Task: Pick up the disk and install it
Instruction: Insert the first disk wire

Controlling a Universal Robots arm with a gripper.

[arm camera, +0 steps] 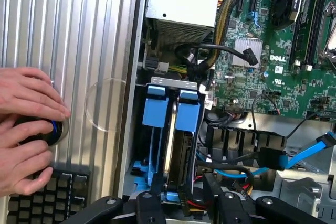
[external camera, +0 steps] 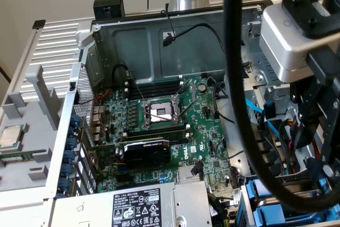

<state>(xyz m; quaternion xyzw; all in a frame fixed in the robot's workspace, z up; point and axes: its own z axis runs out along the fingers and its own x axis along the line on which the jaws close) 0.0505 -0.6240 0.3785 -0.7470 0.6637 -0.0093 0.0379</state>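
The black gripper (arm camera: 182,184) hangs over the grey metal drive bay (arm camera: 173,82), just beside the green Dell motherboard (arm camera: 273,51). Its 2 fingers stand partly apart, 1 on each side of the flat silver metal disk (arm camera: 181,153) framed by a blue plastic carrier, but they are not clamped on it. The disk stands on edge in the bay, directly before the gripper. Its long axis runs along the motherboard's edge, away from the fingers.

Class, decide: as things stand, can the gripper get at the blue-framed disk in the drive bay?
Probably yes: the gripper hangs right over the edgewise disk, with nothing between them; the cables lie off to one side.
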